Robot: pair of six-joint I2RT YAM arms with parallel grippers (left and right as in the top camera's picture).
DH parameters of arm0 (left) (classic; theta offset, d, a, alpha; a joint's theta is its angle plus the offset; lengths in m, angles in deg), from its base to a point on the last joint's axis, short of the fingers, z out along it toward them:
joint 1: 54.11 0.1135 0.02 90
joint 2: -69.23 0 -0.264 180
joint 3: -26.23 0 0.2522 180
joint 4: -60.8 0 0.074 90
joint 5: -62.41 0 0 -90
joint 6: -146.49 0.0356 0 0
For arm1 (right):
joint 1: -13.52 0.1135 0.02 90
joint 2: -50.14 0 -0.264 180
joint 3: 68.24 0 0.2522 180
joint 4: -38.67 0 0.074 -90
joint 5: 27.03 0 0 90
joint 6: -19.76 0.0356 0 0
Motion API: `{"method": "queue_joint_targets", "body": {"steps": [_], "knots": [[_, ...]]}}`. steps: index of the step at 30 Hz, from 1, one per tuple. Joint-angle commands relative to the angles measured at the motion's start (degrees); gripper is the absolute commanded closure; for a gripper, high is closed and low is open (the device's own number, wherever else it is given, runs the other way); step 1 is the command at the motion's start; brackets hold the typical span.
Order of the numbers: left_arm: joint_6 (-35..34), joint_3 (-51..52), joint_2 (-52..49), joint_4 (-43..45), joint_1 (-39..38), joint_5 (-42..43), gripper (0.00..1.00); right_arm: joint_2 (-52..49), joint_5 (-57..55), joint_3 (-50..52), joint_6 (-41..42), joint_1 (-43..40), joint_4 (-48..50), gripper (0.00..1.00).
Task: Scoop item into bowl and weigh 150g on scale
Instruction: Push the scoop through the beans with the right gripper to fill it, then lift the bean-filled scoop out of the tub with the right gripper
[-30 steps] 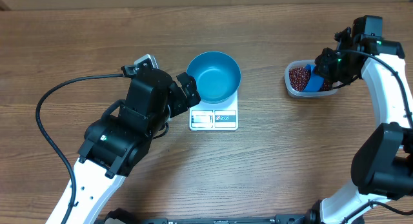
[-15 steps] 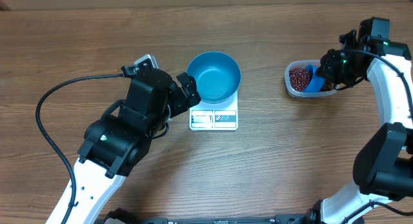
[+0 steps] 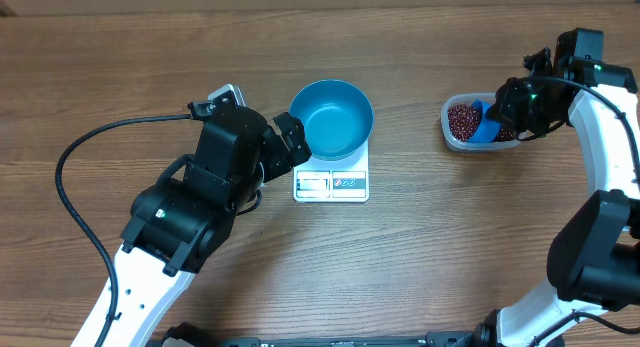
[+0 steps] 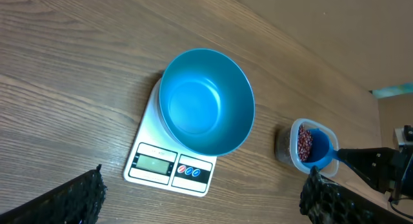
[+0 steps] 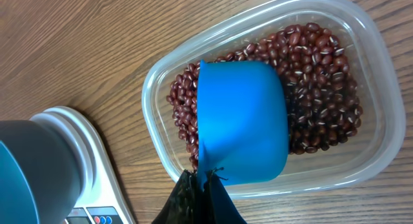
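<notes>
While bowl [image 3: 332,117] tops scale [image 3: 331,186], scoop [image 5: 242,121] rests on beans [image 5: 319,114]

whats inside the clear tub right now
Dark red-brown beans lie in the tub, with the blue scoop over their middle. The scoop hides the beans beneath it and whatever it holds.

Matt wood-grain worktop [image 3: 450,247], smooth satin bowl [image 4: 206,101], smooth white plastic scale [image 3: 331,186], clear glossy plastic tub [image 5: 377,133], smooth plastic scoop [image 5: 242,121], shiny beans [image 5: 316,69].

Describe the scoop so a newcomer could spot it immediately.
Start at the teal bowl on the white scale mid-table, then look right to the clear tub of beans. The scoop is the bright-blue cup inside it, held by the right gripper.
</notes>
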Motion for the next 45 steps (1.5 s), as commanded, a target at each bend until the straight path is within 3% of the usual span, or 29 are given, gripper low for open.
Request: {"method": "queue_joint_targets", "body": {"steps": [1,45], "knots": [[1.1,-1.1,0.4,0.2,-0.1,-0.9,0.0,-0.3,3.1,-0.3,0.4,-0.1,-0.9,0.96],[1.1,-1.1,0.4,0.2,-0.1,-0.9,0.0,-0.3,8.5,-0.3,2.1,-4.0,-2.2,0.96]]}}
